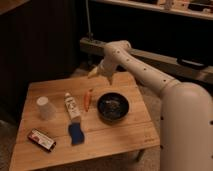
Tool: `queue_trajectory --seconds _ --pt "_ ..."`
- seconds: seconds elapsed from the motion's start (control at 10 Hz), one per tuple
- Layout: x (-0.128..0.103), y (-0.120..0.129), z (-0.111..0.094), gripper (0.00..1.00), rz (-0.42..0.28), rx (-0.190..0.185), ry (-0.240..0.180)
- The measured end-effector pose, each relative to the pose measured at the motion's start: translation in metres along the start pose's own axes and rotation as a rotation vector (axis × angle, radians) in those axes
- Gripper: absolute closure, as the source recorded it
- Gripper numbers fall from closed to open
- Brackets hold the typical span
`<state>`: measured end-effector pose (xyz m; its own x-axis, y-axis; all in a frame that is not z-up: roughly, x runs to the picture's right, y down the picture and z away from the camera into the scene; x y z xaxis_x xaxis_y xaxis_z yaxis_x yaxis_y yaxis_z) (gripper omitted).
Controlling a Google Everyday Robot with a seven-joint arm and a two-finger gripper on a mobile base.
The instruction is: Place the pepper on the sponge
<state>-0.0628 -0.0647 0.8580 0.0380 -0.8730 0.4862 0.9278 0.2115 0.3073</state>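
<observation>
The slender orange pepper lies on the wooden table, between a white tube and a black bowl. The dark-blue sponge rests nearer the front, below the tube and about a hand's width from the pepper. My gripper hangs over the table's back edge, above and slightly right of the pepper and apart from it. The white arm reaches in from the lower right and bends down to the gripper. I see nothing held in the gripper.
A black bowl sits right of the pepper. A labelled white tube lies just left of it. A translucent cup stands at the left, with a flat red-and-white box at the front left. A dark cabinet stands behind.
</observation>
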Motion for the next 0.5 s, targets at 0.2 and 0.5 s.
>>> queue_trajectory --seconds 0.2,0.5 --pt "-0.015 -0.023 0.013 0.20 -0.081 -0.003 -0.002" --pt "-0.034 -0.034 0.044 0.20 -0.134 -0.025 -0.035"
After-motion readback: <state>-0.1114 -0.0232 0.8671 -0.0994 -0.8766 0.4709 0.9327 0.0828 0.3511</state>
